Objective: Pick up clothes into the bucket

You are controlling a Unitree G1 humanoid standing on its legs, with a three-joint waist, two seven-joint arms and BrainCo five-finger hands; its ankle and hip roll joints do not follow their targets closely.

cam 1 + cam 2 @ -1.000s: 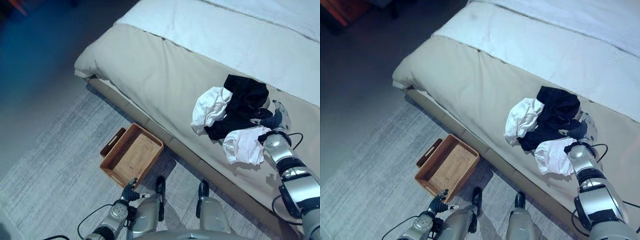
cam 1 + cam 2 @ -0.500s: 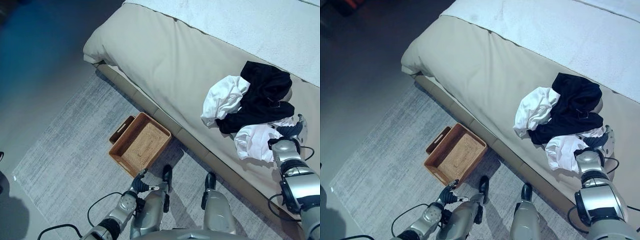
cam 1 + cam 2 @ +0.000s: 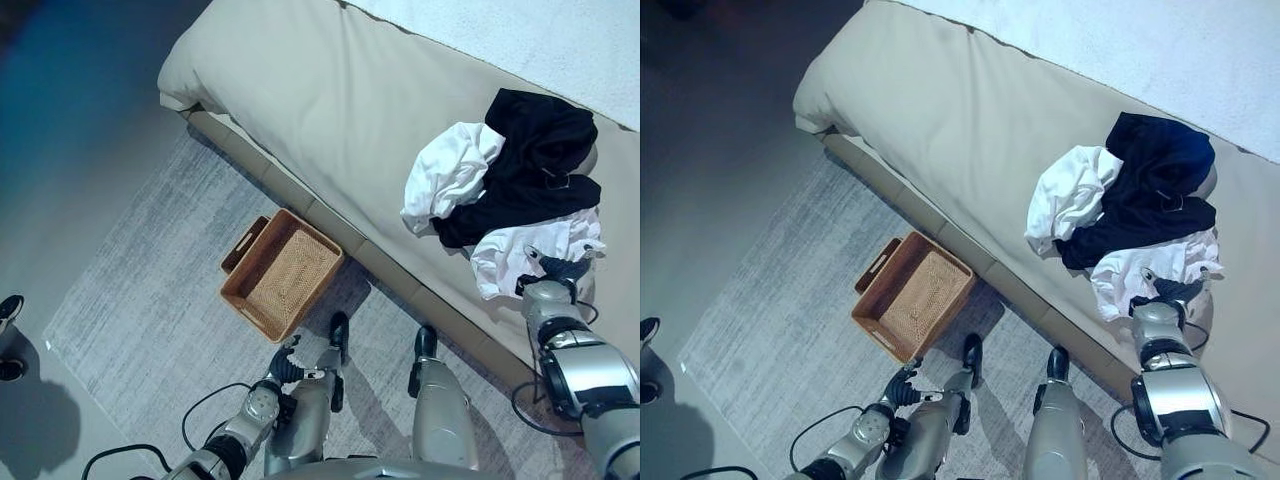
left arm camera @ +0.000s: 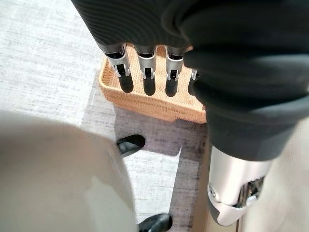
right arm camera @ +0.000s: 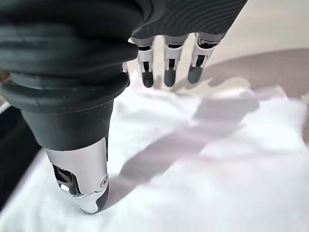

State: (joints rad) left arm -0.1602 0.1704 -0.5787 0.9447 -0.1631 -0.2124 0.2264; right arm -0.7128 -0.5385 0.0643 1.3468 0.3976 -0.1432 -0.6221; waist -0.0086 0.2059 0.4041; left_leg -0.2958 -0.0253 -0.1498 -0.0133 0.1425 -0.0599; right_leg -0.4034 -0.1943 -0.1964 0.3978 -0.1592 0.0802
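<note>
Three garments sit heaped on the bed (image 3: 330, 110), so the right hand (image 3: 557, 268), fingers relaxed, hovers above the near white shirt (image 3: 520, 255) while the slack-fingered left hand (image 3: 283, 362) idles beside the basket (image 3: 282, 274).

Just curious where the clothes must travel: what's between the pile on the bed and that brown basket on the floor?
In the left eye view, bare beige bedcover, then the bed's edge lie between clothes and basket.

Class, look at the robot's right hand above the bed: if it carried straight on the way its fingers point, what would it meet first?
Most likely the white garment. The right hand hovers open just above it, fingers straight. How much gap remains is hard to judge.
</note>
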